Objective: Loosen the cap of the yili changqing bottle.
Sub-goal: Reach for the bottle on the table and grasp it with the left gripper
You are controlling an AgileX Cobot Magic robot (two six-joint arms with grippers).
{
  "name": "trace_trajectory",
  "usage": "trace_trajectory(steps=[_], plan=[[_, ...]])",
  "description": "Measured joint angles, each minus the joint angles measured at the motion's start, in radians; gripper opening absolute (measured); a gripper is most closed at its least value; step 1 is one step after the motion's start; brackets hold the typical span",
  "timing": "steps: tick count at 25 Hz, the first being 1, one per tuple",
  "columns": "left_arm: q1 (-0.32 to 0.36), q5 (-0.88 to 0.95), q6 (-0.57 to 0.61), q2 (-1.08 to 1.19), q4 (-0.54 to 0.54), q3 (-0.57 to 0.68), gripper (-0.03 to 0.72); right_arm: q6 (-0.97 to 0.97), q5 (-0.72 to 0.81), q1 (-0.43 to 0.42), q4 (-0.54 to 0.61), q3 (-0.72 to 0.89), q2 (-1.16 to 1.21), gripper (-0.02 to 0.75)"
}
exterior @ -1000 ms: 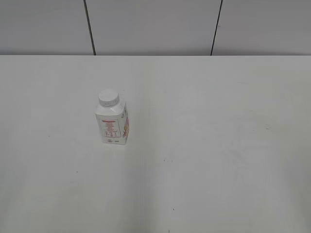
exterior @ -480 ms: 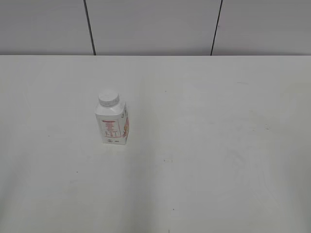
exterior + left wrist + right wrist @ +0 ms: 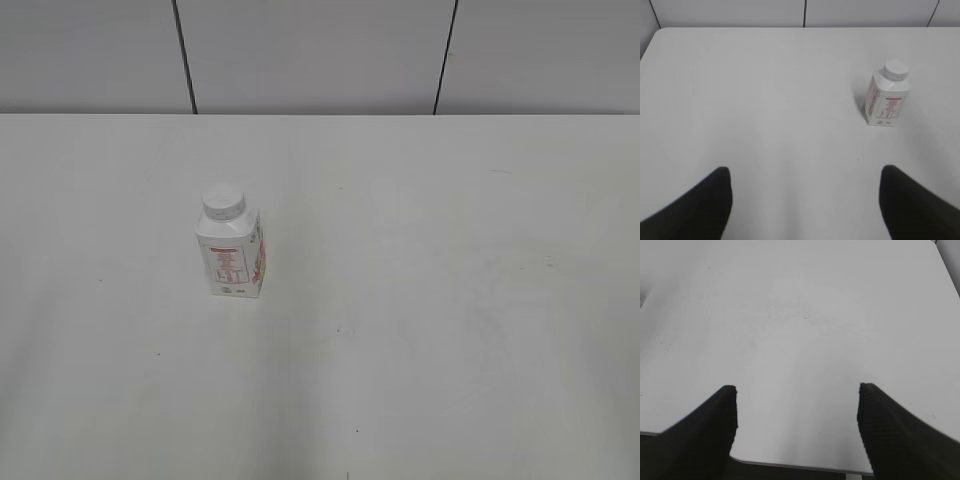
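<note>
The yili changqing bottle (image 3: 233, 258) stands upright on the white table, left of centre in the exterior view, with its white cap (image 3: 222, 203) screwed on top. It also shows in the left wrist view (image 3: 886, 101) at the upper right, cap (image 3: 895, 70) on. My left gripper (image 3: 805, 172) is open and empty, well short of the bottle and to its left. My right gripper (image 3: 796, 390) is open and empty above the table's near edge; the bottle is out of its view. Neither gripper shows in the exterior view.
The white table (image 3: 420, 300) runs back to a grey panelled wall (image 3: 320, 55). Its near edge with a rounded corner shows in the right wrist view (image 3: 790, 465).
</note>
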Motion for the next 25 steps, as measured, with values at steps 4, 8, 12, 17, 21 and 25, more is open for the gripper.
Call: trace_trajectory(steps=[4, 8, 12, 17, 21, 25], plan=[[0.0, -0.238, 0.0, 0.0, 0.032, 0.022, 0.556, 0.0, 0.0, 0.0, 0.0, 0.0, 0.0, 0.586], [0.0, -0.509, 0.0, 0.039, 0.043, 0.101, 0.556, 0.0, 0.0, 0.0, 0.0, 0.0, 0.0, 0.586], [0.0, -0.719, 0.0, 0.121, 0.044, 0.177, 0.556, 0.0, 0.0, 0.0, 0.0, 0.0, 0.0, 0.586], [0.0, -0.89, 0.0, 0.243, 0.045, 0.208, 0.556, 0.0, 0.0, 0.0, 0.0, 0.0, 0.0, 0.586], [0.0, -1.01, 0.0, 0.358, 0.054, 0.21, 0.556, 0.001, 0.0, 0.0, 0.0, 0.0, 0.0, 0.586], [0.0, -1.112, 0.0, 0.493, 0.053, 0.21, 0.556, 0.001, 0.0, 0.0, 0.0, 0.0, 0.0, 0.586]])
